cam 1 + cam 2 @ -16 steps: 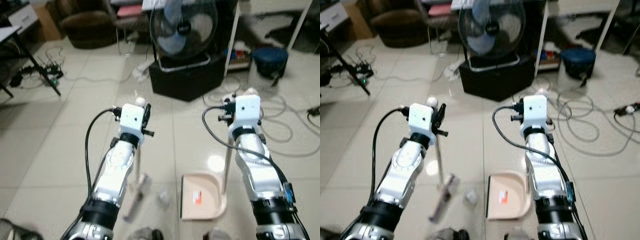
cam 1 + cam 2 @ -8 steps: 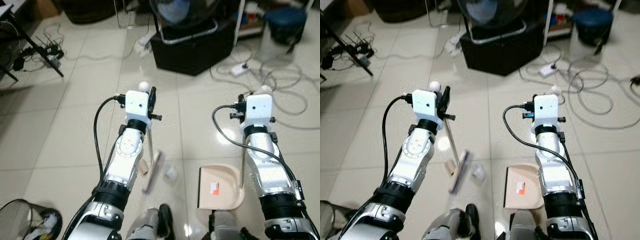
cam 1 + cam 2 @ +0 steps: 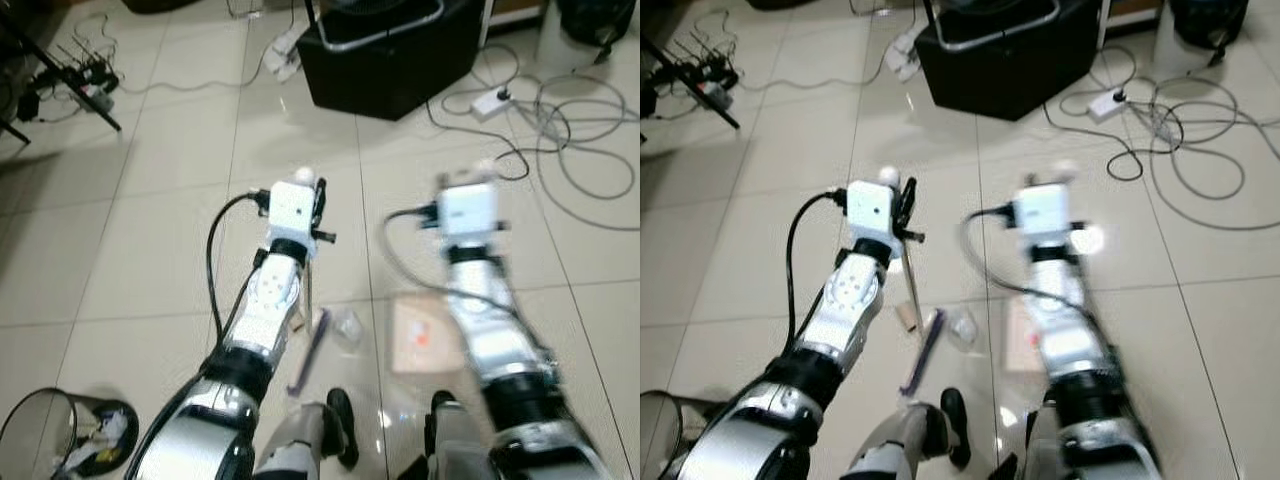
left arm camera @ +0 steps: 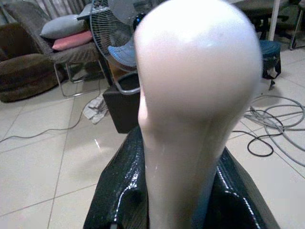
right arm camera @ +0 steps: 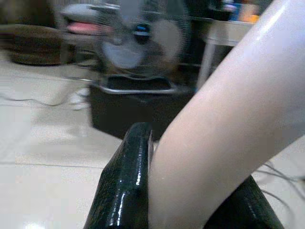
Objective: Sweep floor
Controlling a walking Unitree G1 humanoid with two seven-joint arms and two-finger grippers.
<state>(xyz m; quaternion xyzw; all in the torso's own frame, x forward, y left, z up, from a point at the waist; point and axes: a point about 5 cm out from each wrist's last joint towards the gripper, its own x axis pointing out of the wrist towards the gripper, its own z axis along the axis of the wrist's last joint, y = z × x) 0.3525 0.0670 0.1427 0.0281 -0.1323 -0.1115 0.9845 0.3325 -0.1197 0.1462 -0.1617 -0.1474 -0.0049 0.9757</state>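
The broom (image 3: 307,330) stands on the tiled floor (image 3: 150,250) just ahead of the robot's feet, its head beside a crumpled wrapper (image 3: 346,325). The left hand (image 3: 316,205) is clamped around the broom's rounded handle top. The right hand (image 3: 1065,185), blurred, grips the pale handle of the dustpan (image 3: 420,335), which rests on the floor right of the wrapper.

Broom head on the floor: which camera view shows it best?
The left eye view: the broom head lies sharp on the tiles beside a clear scrap, below the left tool. The right eye view shows it equally whole. The left wrist view shows the handle's rounded top, the right wrist view the dustpan's pale handle.
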